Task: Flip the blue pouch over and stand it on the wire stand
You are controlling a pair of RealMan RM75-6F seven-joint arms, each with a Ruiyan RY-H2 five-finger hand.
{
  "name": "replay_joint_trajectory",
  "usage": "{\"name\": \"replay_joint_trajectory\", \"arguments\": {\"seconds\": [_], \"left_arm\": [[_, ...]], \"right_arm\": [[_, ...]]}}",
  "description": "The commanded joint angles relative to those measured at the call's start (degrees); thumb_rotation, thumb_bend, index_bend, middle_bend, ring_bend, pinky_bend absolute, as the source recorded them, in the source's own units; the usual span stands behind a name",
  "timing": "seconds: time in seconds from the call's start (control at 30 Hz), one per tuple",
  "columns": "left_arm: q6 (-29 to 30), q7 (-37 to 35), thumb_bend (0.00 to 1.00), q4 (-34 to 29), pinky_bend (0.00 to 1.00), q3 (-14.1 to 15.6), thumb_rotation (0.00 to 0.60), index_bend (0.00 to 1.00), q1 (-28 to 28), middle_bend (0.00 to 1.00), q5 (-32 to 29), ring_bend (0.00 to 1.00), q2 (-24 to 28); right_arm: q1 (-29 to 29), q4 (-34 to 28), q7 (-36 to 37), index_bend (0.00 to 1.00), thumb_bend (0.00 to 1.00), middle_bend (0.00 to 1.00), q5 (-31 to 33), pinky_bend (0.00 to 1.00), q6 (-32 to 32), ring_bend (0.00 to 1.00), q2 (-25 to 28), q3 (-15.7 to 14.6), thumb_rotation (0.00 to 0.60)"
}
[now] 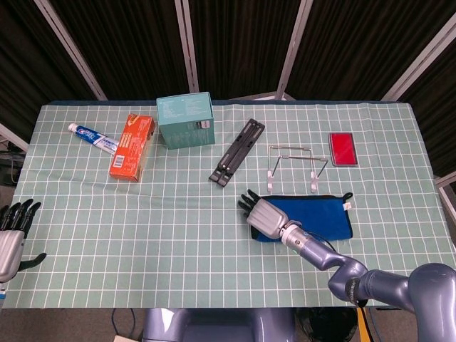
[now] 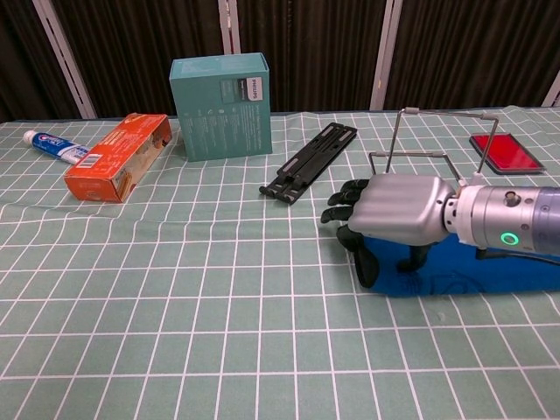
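Your right hand (image 2: 398, 214) sits over the left end of the pouch (image 1: 317, 216), which lies flat just near of the stand (image 1: 293, 166). Fingers look spread, the thumb reaching down at the pouch's edge; I can't tell whether it grips. Get the thumb under that edge before lifting. The palm hides the contact. Your left hand (image 1: 10, 239), cut off at the near-left edge, is spread and holds nothing.

Blue pouch (image 1: 317, 214), green white-gridded tablecloth (image 1: 142, 214), teal box (image 1: 185, 120), red case (image 1: 343, 149).
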Motion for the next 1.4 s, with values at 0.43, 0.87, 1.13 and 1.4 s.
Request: {"name": "replay_joint_trajectory", "arguments": {"seconds": [0.43, 0.87, 1.13, 1.4], "left_arm": [[-0.01, 0.26, 0.00, 0.01, 0.00, 0.14, 0.600, 0.00, -0.06, 0.00, 0.16, 0.00, -0.13], [-0.08, 0.62, 0.00, -0.13, 0.00, 0.14, 0.600, 0.00, -0.14, 0.00, 0.05, 0.00, -0.25], [-0.04, 0.45, 0.00, -0.08, 0.00, 0.15, 0.600, 0.00, -0.14, 0.00, 0.10, 0.00, -0.19], [-0.05, 0.45, 0.00, -0.12, 0.00, 0.19, 0.600, 0.00, -0.17, 0.00, 0.17, 0.00, -0.19]], "right_arm": [[-0.47, 0.97, 2.55, 0.40, 0.13, 0.08, -1.54, 0.12, 1.99, 0.00, 0.49, -1.18, 0.600], [-0.86, 1.35, 4.28, 0.41, 0.15, 0.09, -2.20, 0.15, 2.92, 0.00, 0.88, -1.73, 0.600], [-0.89, 1.47, 4.83, 0.45, 0.26, 0.09, -2.62, 0.16, 3.19, 0.00, 0.87, -1.94, 0.600], [-1.11, 1.56, 5.40, 0.50, 0.33, 0.09, -3.06, 0.17, 3.59, 0.00, 1.14, -2.27, 0.600]]}}
